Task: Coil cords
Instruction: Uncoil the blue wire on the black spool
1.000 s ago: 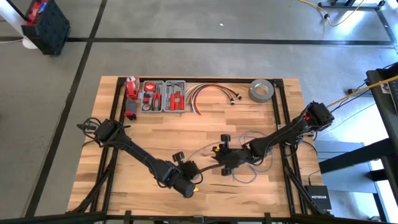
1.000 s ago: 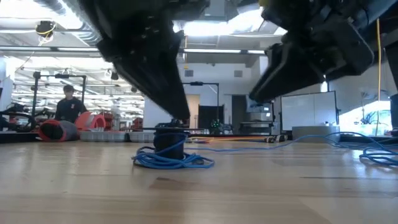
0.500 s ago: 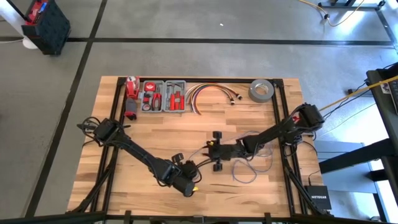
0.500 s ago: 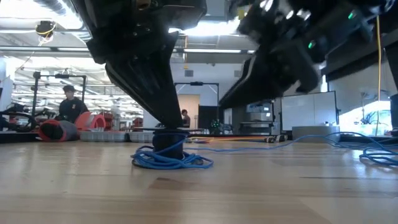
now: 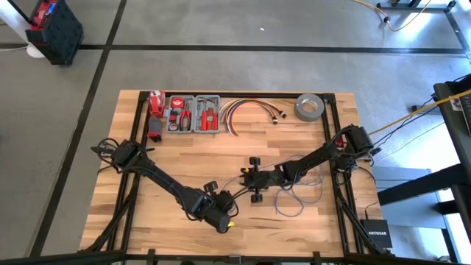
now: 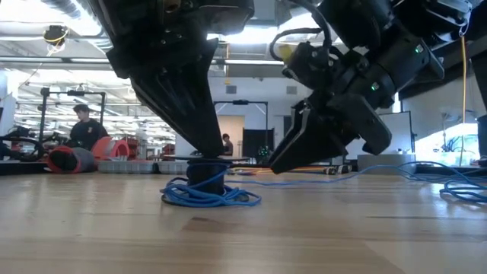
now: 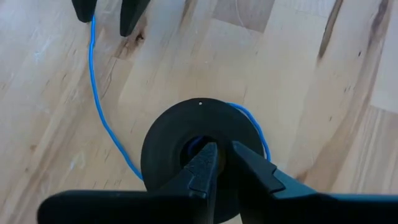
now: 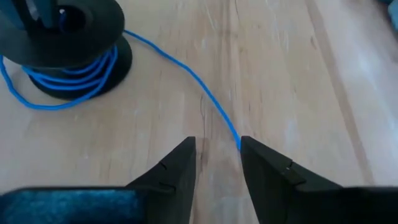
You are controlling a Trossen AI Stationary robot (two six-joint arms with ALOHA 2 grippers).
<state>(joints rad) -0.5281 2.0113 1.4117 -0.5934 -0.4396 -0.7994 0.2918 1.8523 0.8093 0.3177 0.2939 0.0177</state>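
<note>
A black spool stands upright on the table near its front middle. Blue wire is wound round its foot. My left gripper comes down on the spool's top and is shut on it. From the spool the wire runs over the wood to my right gripper. That gripper stands open just to the spool's right, low over the table. More wire lies in slack loops farther right. My left gripper has its fingertips at the central hole of the spool's top flange, slanting down from above. Whether a finger reaches into the hole is hidden by the fingers themselves. The spool stands on the table. My right gripper does not pinch the wire: the wire meets the inner edge of one fingertip and disappears under it. The fingers slant down toward the table, and the wire lies slack on the wood.
Along the far edge stand a red bottle, a tool tray, a bundle of red, yellow and white cables and a grey tape roll. Bare wood lies left of the spool. A person is in the room behind.
My right gripper has moved toward the table's left edge and down, coming close to the spool, its fingers still apart. The spool has stayed in place, and my left gripper has come down a little onto its top.
</note>
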